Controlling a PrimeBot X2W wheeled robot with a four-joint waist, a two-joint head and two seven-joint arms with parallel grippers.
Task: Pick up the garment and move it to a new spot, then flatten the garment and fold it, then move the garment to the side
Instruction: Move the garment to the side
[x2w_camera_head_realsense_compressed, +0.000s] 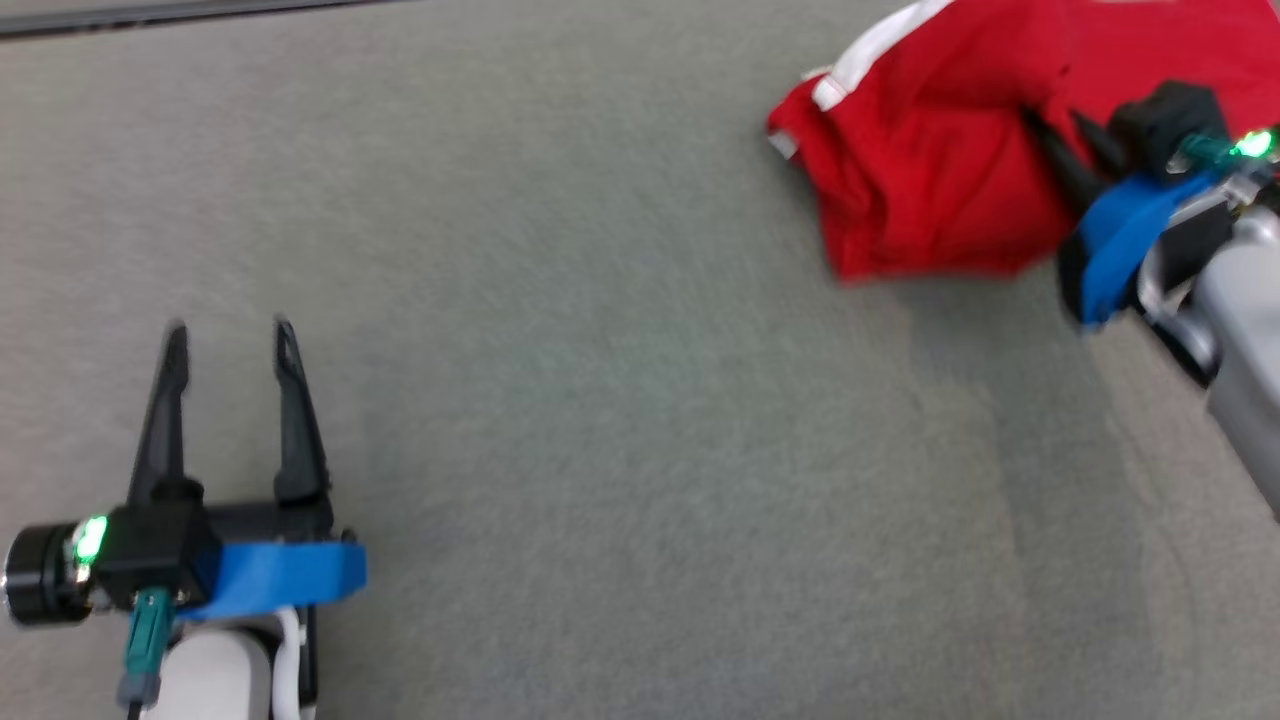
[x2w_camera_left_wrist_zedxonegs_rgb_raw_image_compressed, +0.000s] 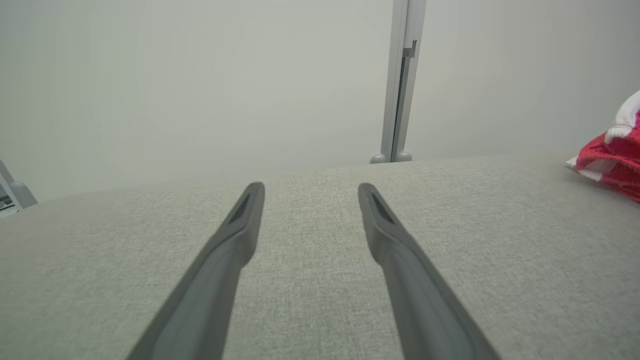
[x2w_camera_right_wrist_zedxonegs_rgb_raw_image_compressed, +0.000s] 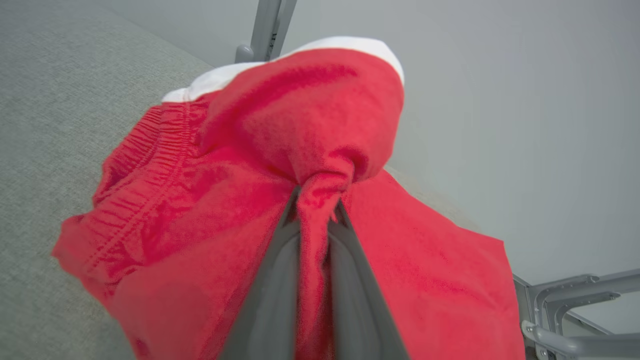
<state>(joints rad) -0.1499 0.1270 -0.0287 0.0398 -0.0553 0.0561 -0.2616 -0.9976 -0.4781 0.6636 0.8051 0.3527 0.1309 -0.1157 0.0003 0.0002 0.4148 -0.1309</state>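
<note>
Right fingers (x2w_camera_right_wrist_zedxonegs_rgb_raw_image_compressed: 272, 300) pinch the garment (x2w_camera_right_wrist_zedxonegs_rgb_raw_image_compressed: 240, 150) between them.

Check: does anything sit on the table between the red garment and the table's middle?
Nothing visible does. The right gripper is shut on the garment, and plain table lies toward the middle; the left gripper stands open farther left.

A grey fabric surface (x2w_camera_head_realsense_compressed: 600, 450) lies before a pale wall (x2w_camera_left_wrist_zedxonegs_rgb_raw_image_compressed: 200, 75), a grey metal post (x2w_camera_left_wrist_zedxonegs_rgb_raw_image_compressed: 402, 100) at its far edge
</note>
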